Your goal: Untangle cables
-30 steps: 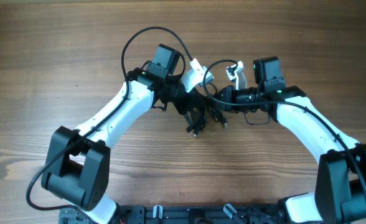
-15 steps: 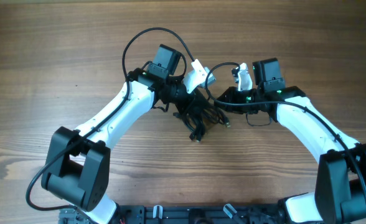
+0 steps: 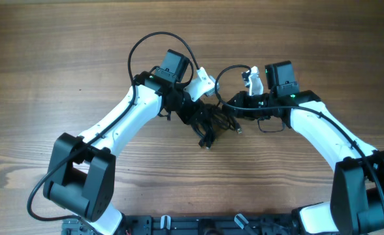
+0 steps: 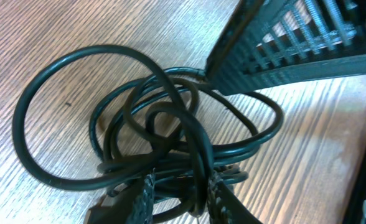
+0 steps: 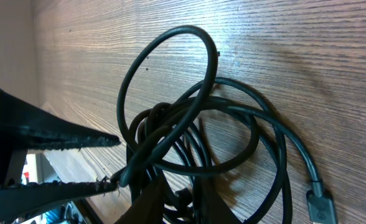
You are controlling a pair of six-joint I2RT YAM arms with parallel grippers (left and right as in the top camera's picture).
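Both grippers are working at the cables to tease loops apart.
The bundle is lying directly under the left gripper, whose jaws are standing partly open around several strands; opposite it, the right gripper is nosing one loop, jaws narrowly parted, clamping nothing.

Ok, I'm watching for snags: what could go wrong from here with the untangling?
The cables form overlapping loops, so pulling one strand may tighten the tangle. Several strands lie between the left fingers; closing could catch more than one. The right fingers work at the same small bundle, so the two might collide.
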